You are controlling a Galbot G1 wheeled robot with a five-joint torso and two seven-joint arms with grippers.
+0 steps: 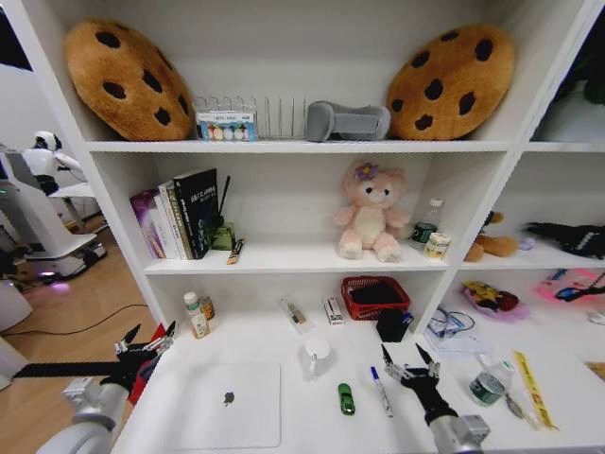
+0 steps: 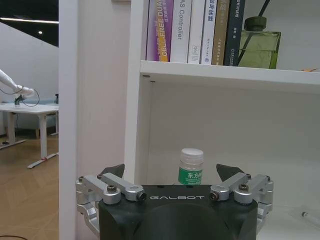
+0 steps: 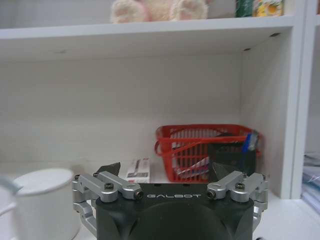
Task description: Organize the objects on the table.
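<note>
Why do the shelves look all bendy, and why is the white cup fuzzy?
Head view: the wide lens bows the shelving outward, so straight boards curve. Right wrist view: the white cup sits very near the camera, so it blurs, while the red basket behind stays sharper.

the laptop [image 1: 225, 405] ran to the table's [image 1: 312, 421] front edge, its near corners just above the picture's bottom. the pen cup [image 3: 231, 159] was half hidden behind the right gripper [image 3: 167, 171]. the book spines' [image 1: 185, 215] small print was unreadable.
</note>
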